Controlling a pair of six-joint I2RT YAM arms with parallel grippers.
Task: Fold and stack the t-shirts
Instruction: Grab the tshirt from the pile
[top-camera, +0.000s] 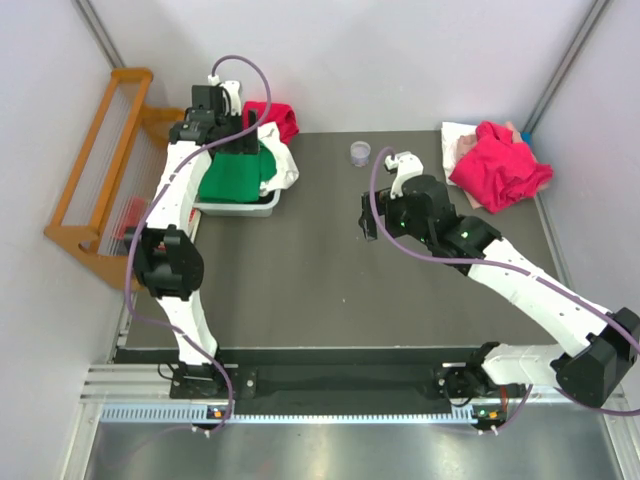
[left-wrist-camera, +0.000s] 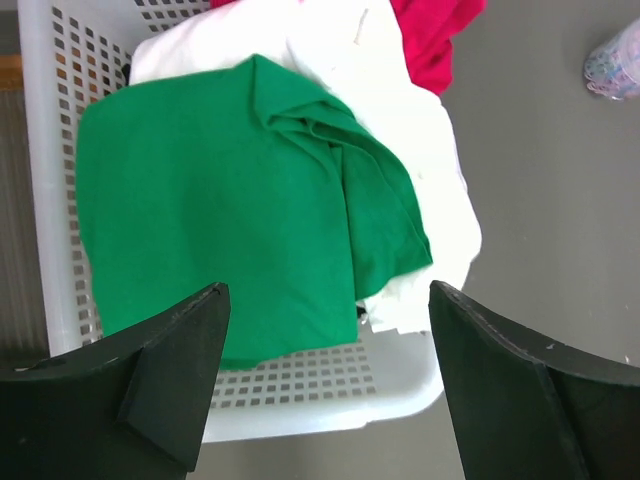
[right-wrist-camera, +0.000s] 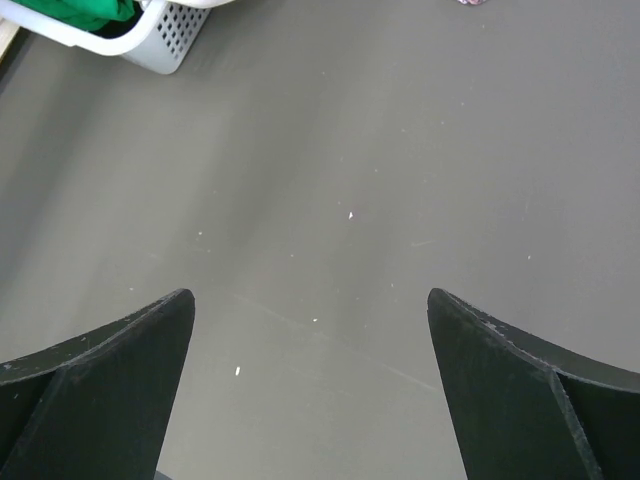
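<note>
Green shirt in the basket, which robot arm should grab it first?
Probably the left. The left gripper is open right above the green t-shirt in the white basket. The right gripper is open over the table, farther away.

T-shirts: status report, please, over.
Left end effector open, above green tee in basket. Right end effector open, above table. Red tee crumpled, far right. Nothing blocks the green tee.

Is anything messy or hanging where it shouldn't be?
Yes. A white tee hangs over the basket's rim, toward the middle of the table. At the table's far right corner, a red tee lies crumpled in a heap on paler cloth, not folded. The green tee in the basket is rumpled too.
</note>
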